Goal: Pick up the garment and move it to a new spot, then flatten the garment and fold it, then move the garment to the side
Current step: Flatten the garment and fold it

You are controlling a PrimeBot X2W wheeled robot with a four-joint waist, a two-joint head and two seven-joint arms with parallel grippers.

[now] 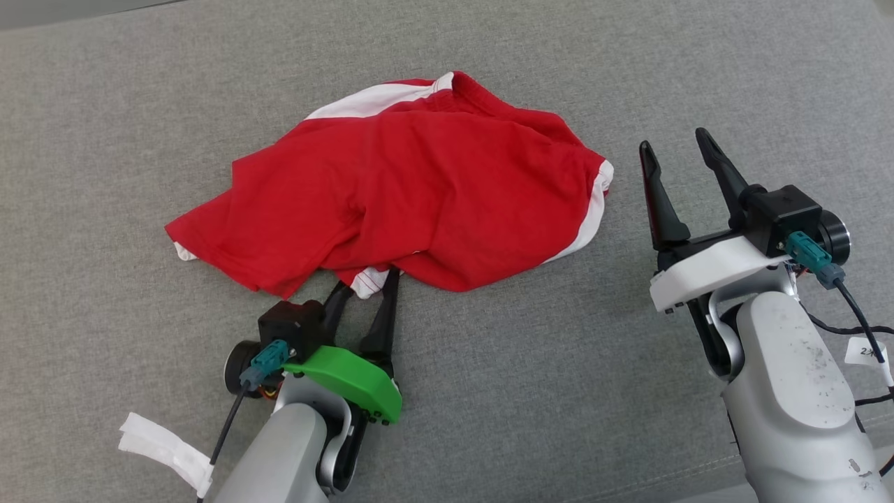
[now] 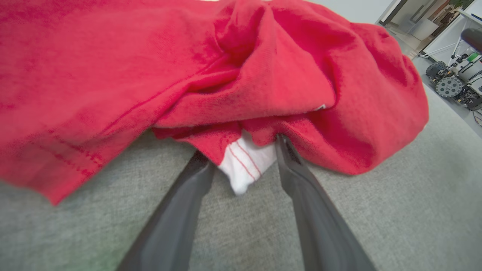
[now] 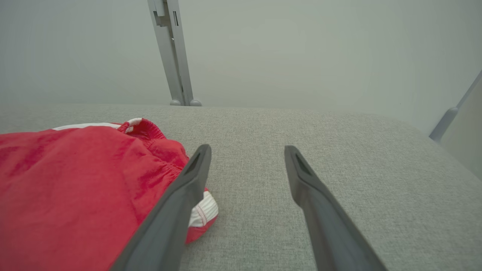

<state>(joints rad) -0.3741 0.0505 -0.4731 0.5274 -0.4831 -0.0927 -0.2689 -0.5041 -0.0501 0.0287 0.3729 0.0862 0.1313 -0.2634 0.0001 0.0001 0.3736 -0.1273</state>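
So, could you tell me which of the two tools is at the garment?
The left tool, green-capped: its fingers flank the white striped trim of the garment. The right tool stands apart.

grey woven fabric surface (image 1: 489, 419), pale metal post (image 3: 171, 56) right behind its far edge, blank wall (image 3: 320, 49) past that, some wheeled gear (image 2: 450, 86) off its side

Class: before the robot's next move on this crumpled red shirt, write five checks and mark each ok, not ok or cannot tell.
1. Left tool open: ok.
2. White, red-striped sleeve hem lies between its fingers: ok.
3. Right tool open, apart from the crumpled red short-sleeved jersey shirt with white trim: ok.
4. Shirt flattened: not ok.
5. Only one cloth layer in the left tool's gap: cannot tell.
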